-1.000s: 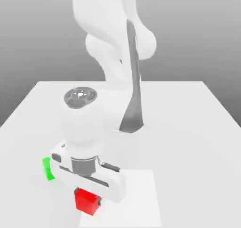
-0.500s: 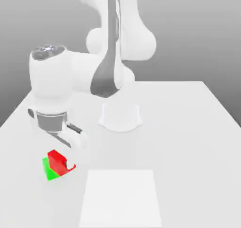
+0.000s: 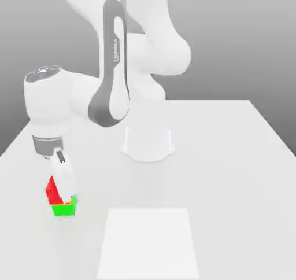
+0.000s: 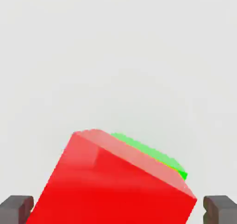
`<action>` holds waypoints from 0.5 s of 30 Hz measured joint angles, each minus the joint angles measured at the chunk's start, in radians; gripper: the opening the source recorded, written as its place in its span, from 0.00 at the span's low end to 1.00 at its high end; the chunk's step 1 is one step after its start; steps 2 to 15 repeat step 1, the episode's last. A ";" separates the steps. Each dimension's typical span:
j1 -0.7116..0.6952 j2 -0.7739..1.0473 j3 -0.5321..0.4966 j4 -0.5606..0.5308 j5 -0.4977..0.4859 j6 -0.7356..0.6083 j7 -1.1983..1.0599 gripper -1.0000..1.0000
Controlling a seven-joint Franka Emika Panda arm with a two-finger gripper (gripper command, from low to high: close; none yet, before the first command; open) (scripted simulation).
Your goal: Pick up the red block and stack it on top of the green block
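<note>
White table [image 3: 231, 175], grey backdrop: we see red block [image 3: 52, 190] on green block [image 3: 62, 209].
Since a second ago, the gripper [image 3: 62, 187] carried it there; fingers [image 4: 16, 207] now stand open.

Your exterior view looks from in front and above, facing the arm's base [image 3: 148, 143] across the white surface [image 3: 231, 157], far enough to take in the whole work area. Your hand view looks straight down, close over the red block [image 4: 111, 183] and green block [image 4: 152, 151], which the exterior view shows at about 8 o'clock.
</note>
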 joint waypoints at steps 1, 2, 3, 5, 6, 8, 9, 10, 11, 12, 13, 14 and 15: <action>0.000 -0.012 -0.003 -0.001 -0.009 -0.011 0.006 1.00; 0.000 -0.012 -0.003 -0.001 -0.009 -0.011 0.006 1.00; 0.000 -0.012 -0.003 -0.001 -0.009 -0.011 0.006 1.00; 0.000 -0.012 -0.003 -0.001 -0.009 -0.011 0.006 1.00; 0.000 -0.012 -0.003 -0.001 -0.009 -0.011 0.006 1.00; 0.000 -0.012 -0.003 -0.001 -0.009 -0.011 0.006 1.00; 0.000 -0.012 -0.003 -0.001 -0.009 -0.011 0.006 1.00; 0.000 -0.012 -0.003 -0.001 -0.009 -0.011 0.006 1.00; 0.000 -0.012 -0.003 -0.001 -0.009 -0.011 0.006 1.00; 0.000 -0.012 -0.003 -0.001 -0.009 -0.011 0.006 1.00; 0.000 -0.012 -0.003 -0.001 -0.009 -0.011 0.006 1.00; 0.000 -0.012 -0.003 -0.001 -0.009 -0.011 0.006 1.00; 0.000 -0.012 -0.003 -0.001 -0.009 -0.011 0.006 1.00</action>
